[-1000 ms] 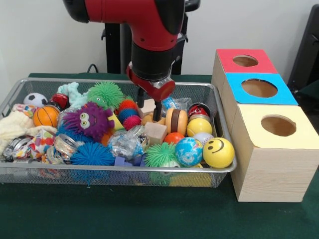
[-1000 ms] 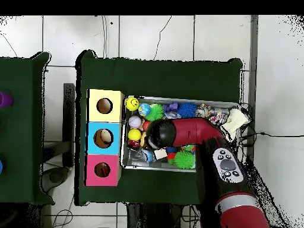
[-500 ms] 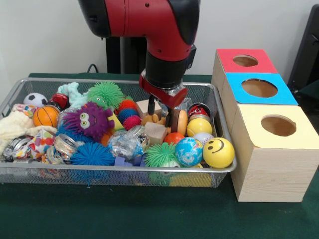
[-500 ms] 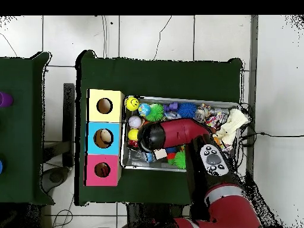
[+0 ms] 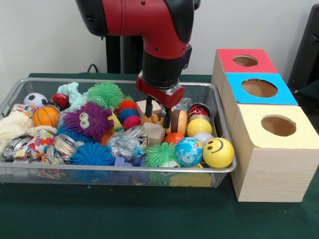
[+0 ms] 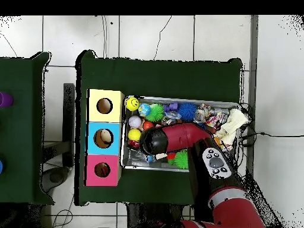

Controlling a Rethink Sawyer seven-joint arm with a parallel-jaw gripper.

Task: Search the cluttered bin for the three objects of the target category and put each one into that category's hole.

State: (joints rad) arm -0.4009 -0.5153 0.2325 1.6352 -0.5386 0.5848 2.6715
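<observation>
wooden block (image 5: pixel 155 132) sitting mid-bin (image 5: pixel 124 169), just at 6 o'clock of the gripper (image 5: pixel 158 113). jaws spread, straddling a tan toy piece, nothing clamped. round wooden disc (image 5: pixel 178 121) at 3 o'clock, touching the yellow ball (image 5: pixel 199 126). boxes (image 5: pixel 271 144) further out at 3.

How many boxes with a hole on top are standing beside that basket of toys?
3, in a row beside the basket: the yellow-topped box nearest the front-view camera, the blue-topped box in the middle, the red-topped box farthest back. None looks hidden.
</observation>
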